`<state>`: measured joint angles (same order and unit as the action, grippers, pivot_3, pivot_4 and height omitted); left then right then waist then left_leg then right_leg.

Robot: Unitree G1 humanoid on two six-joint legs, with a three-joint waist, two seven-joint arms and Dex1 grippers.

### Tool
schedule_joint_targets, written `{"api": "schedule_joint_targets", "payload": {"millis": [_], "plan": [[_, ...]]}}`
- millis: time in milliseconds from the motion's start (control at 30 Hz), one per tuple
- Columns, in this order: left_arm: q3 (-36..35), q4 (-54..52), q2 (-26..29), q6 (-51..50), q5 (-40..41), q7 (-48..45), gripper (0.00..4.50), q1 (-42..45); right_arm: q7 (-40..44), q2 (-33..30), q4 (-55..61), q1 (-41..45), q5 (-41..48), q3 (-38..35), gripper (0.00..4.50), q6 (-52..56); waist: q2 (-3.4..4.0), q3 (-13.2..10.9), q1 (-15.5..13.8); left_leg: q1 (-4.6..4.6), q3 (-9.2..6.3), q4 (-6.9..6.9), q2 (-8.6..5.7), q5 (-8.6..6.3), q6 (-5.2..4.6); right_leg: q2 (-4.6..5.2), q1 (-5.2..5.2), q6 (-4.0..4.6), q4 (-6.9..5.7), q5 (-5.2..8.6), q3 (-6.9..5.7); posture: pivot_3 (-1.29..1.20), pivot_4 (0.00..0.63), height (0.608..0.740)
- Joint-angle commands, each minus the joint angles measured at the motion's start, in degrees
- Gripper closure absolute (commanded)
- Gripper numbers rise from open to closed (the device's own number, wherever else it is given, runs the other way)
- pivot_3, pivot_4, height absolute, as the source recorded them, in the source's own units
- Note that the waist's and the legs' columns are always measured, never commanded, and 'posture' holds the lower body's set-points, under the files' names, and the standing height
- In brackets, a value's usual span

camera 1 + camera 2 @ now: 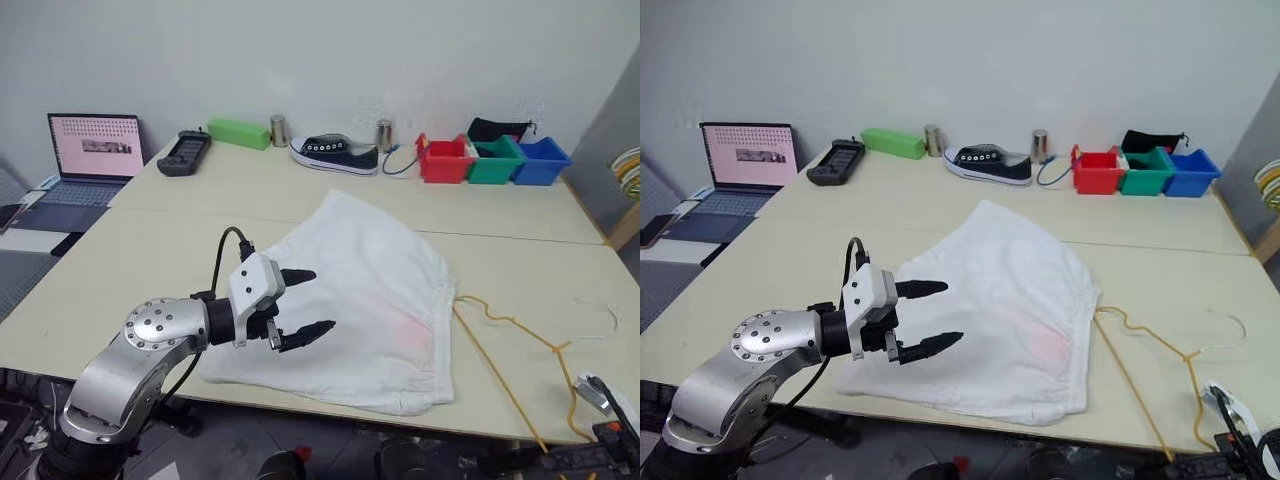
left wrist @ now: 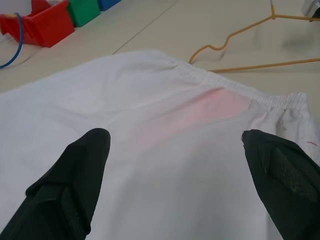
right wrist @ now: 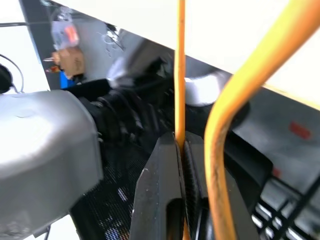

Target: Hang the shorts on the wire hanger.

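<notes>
I see no brand name or label that I can read. The laptop [image 1: 88, 160] screen shows pink rows of small marks, too small for me to make out.

I count one pair of shorts [image 1: 350, 300], white, lying flat on the table [image 1: 150, 250] near its front edge, with the elastic waistband toward my right and a faint pink patch close to it. I count one wire hanger [image 1: 510, 345], yellowish. One end of it lies just beside the waistband, and its long wires run to the front right corner of the table and go over the edge there.

My left gripper [image 1: 305, 303] hangs over the left part of the shorts with its two black fingers [image 2: 75, 180] spread wide, holding nothing. My right gripper [image 3: 181, 150] is just in front of the table edge at the front right. Its fingers are pressed together on one thin wire of the hanger, and a second wire bends past just beside them.

At the back of the table I count three small bins: one red bin [image 1: 445, 160], one green bin [image 1: 495, 160], one blue bin [image 1: 540, 162]. There is one dark sneaker [image 1: 335, 153], two metal cylinders [image 1: 278, 130], one long green box [image 1: 238, 133] and one black handheld device [image 1: 184, 152].
</notes>
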<state>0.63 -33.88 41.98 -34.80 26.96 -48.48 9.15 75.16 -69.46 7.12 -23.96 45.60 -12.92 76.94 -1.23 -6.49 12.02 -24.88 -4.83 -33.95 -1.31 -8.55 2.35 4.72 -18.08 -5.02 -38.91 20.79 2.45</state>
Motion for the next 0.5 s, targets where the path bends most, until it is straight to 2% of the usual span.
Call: {"api": "schedule_joint_targets", "payload": {"millis": [33,233,500], "plan": [[0.0,-0.1,0.7,1.2,-0.1,-0.7,0.04,1.6,1.1,-1.5,3.5,-1.7,0.5,-1.3,4.5,-2.3,-0.06,0.0,-0.2,0.0,0.06,0.0,0.0,-0.09,0.04,-0.02,-0.01,-0.04,0.01,0.05,0.03,-0.29,0.087,0.74],[0.4,0.8,0.9,1.5,-0.6,-1.5,0.04,2.3,-0.4,0.2,7.5,2.5,5.6,-2.5,4.5,1.3,-0.17,-0.2,-0.6,0.04,0.11,-0.03,0.11,-0.2,0.1,-0.39,-0.04,-0.11,0.04,0.28,0.09,-0.28,0.084,0.74],[0.0,-0.5,1.0,1.4,-0.7,-0.6,0.04,1.0,-1.8,1.0,7.1,6.5,7.5,-0.2,4.5,2.9,-0.24,-0.3,-1.1,0.07,0.17,-0.05,0.26,-0.21,0.11,-0.48,-0.01,0.01,0.02,0.29,0.11,-0.26,0.084,0.74]]}}
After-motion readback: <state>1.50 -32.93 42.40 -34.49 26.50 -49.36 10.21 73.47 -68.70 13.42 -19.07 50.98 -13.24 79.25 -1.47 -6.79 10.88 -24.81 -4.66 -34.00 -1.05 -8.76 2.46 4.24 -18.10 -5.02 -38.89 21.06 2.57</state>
